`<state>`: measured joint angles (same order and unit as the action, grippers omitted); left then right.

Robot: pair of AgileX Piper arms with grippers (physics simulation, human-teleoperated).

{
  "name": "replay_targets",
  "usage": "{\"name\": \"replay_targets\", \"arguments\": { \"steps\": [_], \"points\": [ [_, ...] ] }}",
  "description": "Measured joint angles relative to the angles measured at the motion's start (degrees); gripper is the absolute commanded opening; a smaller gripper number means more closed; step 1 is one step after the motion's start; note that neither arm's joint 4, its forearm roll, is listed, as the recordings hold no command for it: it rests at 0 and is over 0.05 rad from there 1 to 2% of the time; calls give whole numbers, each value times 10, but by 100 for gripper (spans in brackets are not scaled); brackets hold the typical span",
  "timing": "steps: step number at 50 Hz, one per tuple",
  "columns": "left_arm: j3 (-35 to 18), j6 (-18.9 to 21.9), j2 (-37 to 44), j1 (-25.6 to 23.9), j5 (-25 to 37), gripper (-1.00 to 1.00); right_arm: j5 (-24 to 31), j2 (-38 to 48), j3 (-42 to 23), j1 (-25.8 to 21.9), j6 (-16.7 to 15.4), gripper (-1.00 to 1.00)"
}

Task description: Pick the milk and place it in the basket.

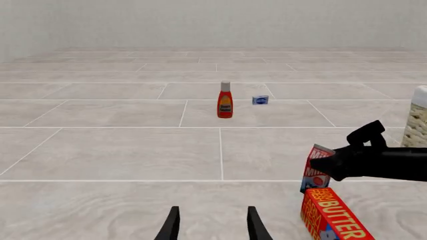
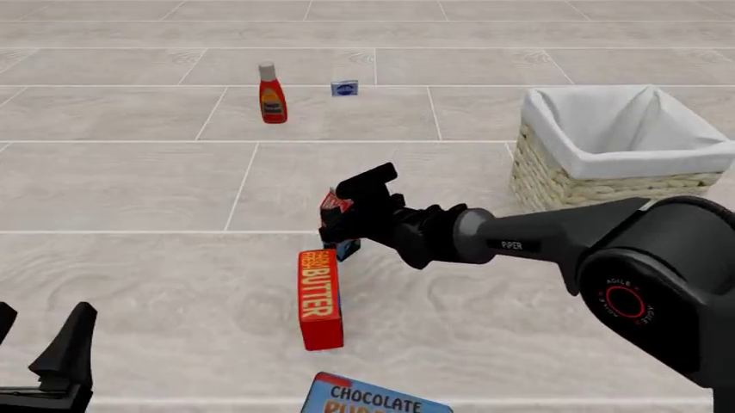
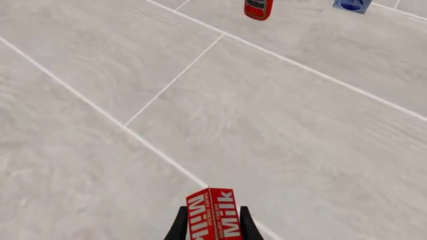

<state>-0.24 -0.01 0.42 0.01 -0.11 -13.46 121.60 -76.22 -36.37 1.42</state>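
1. Near the middle of the pale tiled surface point(image 2: 150, 181), the milk carton point(image 2: 334, 206) stands just beyond the far end of the butter box point(image 2: 320, 297), its red gable top showing above the dark blue base.
2. The right end effector point(image 2: 344, 211) reaches in from the right and pinches the milk carton; in the right wrist view its two dark fingers point(image 3: 179, 226) sit against either side of the red top lettered "Milk".
3. Whether the carton rests on the surface or is slightly raised cannot be told.
4. The butter box, long and red with yellow lettering, lies flat with its length running near to far.
5. The basket point(image 2: 574, 185) sits at the far right, well apart from the carton, pale wicker with white cloth lining folded over its rim.
6. A ketchup bottle point(image 2: 272, 95) with a white cap stands upright at the far left of centre, and a small blue-and-white packet point(image 2: 344, 88) stands just to its right.
7. A blue box lettered "CHOCOLATE" point(image 2: 373, 397) lies at the near edge, nearer than the butter box.
8. The left end effector point(image 2: 34, 348) hangs at the near left, well apart from every item, its fingers point(image 1: 172, 225) spread with nothing between them.
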Motion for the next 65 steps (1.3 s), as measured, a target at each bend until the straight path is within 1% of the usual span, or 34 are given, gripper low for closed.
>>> {"name": "replay_targets", "arguments": {
  "steps": [15, 41, 52, 65],
  "points": [
    [0, 0, 0, 0, 0, 100, 2, -16, 19, -3, -18, -100],
    [0, 0, 0, 0, 0, 100, 20, -108, 48, 15, -63, -100],
    [0, 0, 0, 0, 0, 100, 42, -171, 57, 33, -64, -100],
    [0, 0, 0, 0, 0, 100, 99, -258, 47, 61, -59, -100]
  ]
}}
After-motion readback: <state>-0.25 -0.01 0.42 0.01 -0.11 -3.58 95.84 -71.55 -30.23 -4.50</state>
